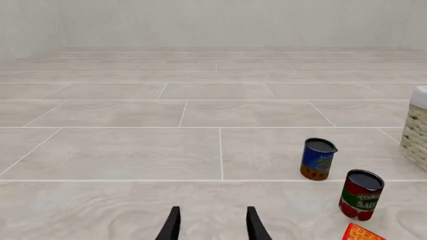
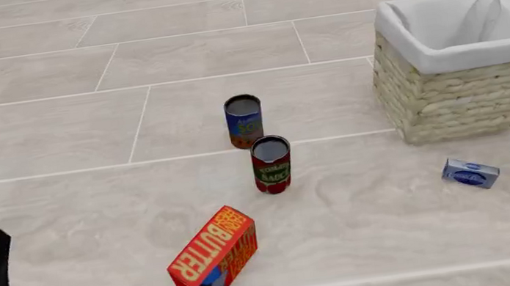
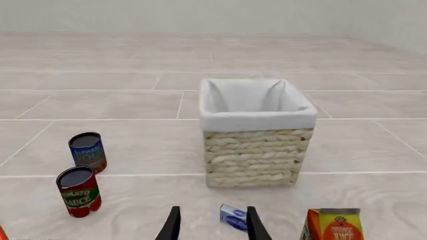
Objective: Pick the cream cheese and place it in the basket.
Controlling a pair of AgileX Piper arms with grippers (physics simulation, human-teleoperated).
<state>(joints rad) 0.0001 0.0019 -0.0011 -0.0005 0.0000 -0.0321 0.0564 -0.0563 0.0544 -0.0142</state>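
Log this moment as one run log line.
cream cheese: on floor before basket | right gripper: open, near it | left gripper: open, idle

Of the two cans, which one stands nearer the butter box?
The red can, labelled tomato sauce. It stands between the butter box and the blue can, which is farther back.

A big basket stands far right. A little blue cheese box lies in front of it. Two cans, blue and red, stand close together in the middle. A butter box leans nearer.
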